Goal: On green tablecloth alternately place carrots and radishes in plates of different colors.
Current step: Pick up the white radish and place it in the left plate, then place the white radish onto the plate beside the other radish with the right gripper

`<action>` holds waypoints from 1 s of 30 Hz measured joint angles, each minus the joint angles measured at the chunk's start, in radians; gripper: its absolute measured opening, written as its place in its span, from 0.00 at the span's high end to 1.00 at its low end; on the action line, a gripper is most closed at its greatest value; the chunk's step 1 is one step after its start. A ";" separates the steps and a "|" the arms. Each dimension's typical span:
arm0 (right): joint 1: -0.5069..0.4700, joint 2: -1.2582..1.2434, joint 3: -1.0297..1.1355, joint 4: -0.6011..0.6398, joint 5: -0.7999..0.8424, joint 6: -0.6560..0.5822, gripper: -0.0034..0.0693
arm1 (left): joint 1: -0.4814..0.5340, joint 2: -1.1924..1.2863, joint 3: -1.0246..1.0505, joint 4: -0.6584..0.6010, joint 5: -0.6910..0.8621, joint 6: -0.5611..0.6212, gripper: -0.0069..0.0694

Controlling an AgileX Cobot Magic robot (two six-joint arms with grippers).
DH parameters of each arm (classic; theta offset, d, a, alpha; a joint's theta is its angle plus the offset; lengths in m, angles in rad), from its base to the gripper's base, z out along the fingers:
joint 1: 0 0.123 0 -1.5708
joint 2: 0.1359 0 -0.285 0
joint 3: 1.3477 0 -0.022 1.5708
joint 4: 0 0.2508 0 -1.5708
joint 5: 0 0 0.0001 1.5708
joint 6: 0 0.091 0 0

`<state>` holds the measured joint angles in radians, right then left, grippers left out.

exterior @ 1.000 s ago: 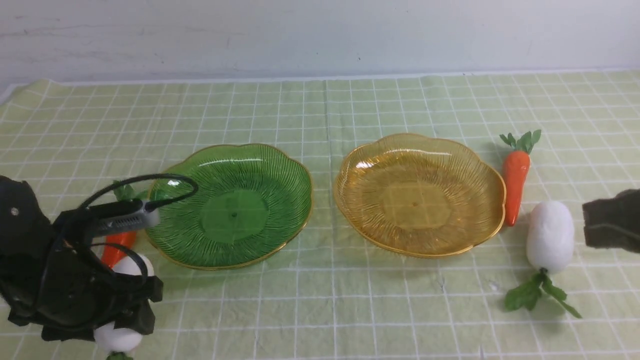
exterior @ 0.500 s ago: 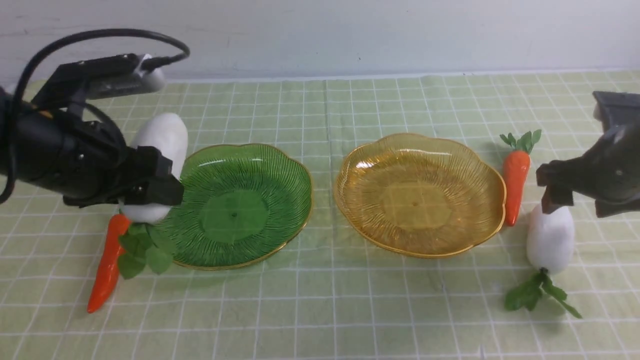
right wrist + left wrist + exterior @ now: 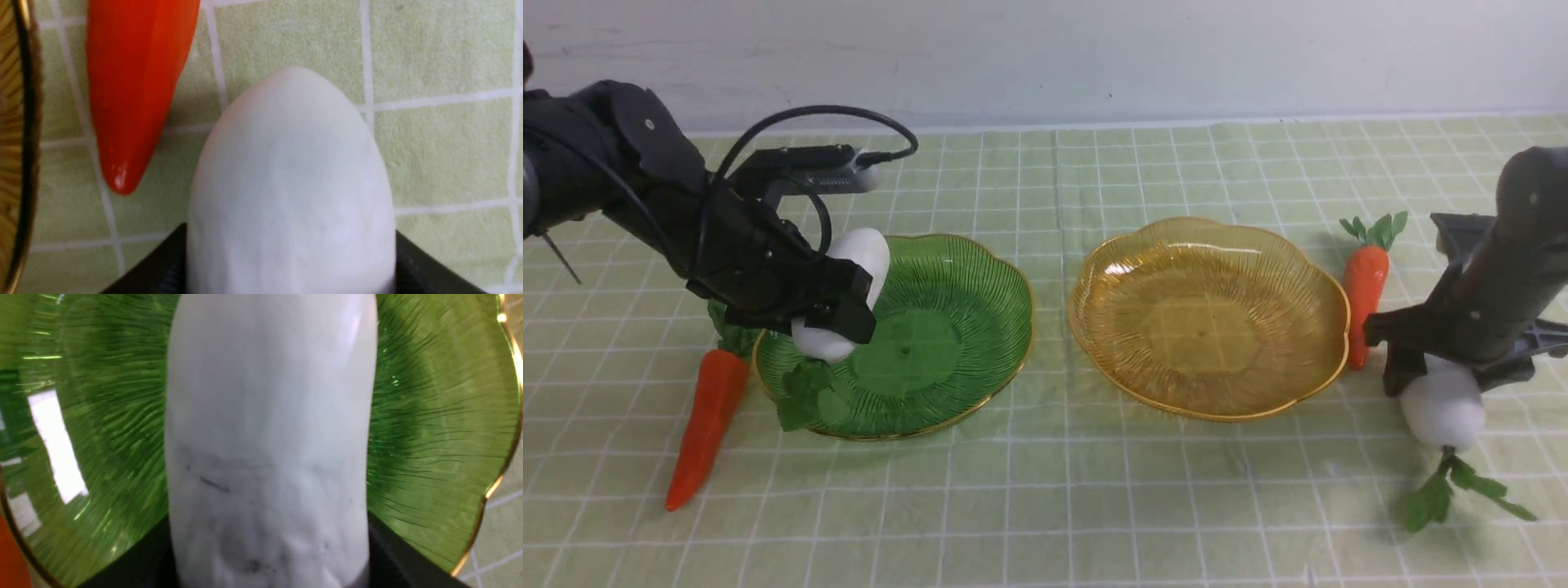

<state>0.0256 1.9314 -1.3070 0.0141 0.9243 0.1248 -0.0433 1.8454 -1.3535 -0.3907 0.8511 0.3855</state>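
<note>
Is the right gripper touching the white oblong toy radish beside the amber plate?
Touching. The right wrist view shows the right gripper with black fingers flush against both sides of the white oblong toy radish, no gap.

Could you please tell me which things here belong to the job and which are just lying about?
Job: green tablecloth, green plate, amber plate, left carrot, right carrot, left radish, right radish.
Not the job: back wall, black cable.
</note>
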 joint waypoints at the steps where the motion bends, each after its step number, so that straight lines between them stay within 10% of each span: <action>1: 0.001 -0.030 0.000 0.009 0.014 0.001 0.32 | 0.000 0.009 -0.004 0.001 -0.008 0.000 0.35; 14: 0.317 -0.179 -0.103 0.516 -0.276 -0.235 0.32 | 0.000 0.002 -0.014 0.004 -0.045 -0.038 0.17; 19: 0.439 0.030 -0.335 0.576 -0.222 -0.283 0.32 | 0.016 -0.047 -0.059 0.063 0.052 -0.115 0.46; 22: 0.472 0.178 -0.531 0.599 -0.142 -0.284 0.32 | 0.071 -0.120 -0.065 0.160 0.153 -0.189 0.82; 30: 0.512 0.436 -0.872 0.728 -0.044 -0.284 0.30 | 0.262 -0.272 0.104 0.198 0.163 -0.235 0.92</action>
<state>0.5372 2.3679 -2.1789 0.7425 0.8802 -0.1592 0.2191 1.5731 -1.2497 -0.1925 1.0136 0.1509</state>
